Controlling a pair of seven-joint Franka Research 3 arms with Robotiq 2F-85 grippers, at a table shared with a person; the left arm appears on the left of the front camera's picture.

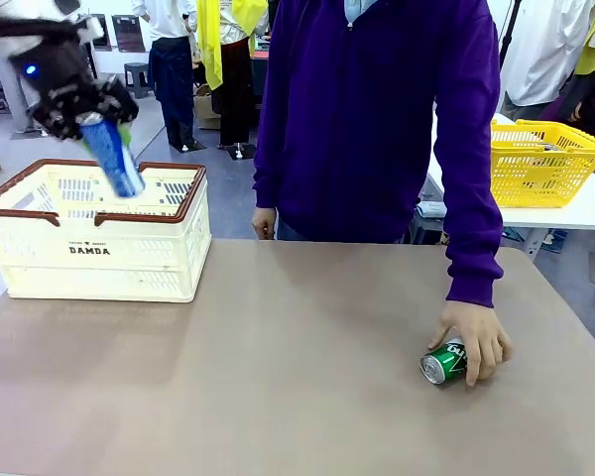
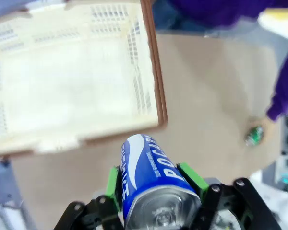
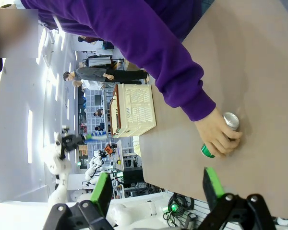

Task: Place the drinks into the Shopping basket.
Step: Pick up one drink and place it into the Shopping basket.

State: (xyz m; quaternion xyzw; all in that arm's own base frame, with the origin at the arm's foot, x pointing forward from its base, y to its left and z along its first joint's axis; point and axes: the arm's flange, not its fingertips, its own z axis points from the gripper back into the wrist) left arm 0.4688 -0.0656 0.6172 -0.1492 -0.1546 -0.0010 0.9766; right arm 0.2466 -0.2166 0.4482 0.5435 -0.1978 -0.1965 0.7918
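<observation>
My left gripper [image 1: 101, 121] hangs above the Shopping basket [image 1: 99, 260] at the table's far left, shut on a blue can [image 1: 114, 159] that tilts down over the basket's opening. In the left wrist view the blue can [image 2: 151, 179] sits between the green pads [image 2: 113, 184], with the cream basket's brown rim [image 2: 154, 72] below. A green can [image 1: 443, 363] lies on its side near the table's right front, and a person's hand [image 1: 473, 340] rests on it. My right gripper [image 3: 157, 188] is open and empty.
A person in a purple top [image 1: 377, 119] stands at the far side, one arm reaching down to the table. A yellow mesh basket [image 1: 545, 159] sits on another table at the back right. The brown tabletop [image 1: 278, 377] is bare through the middle.
</observation>
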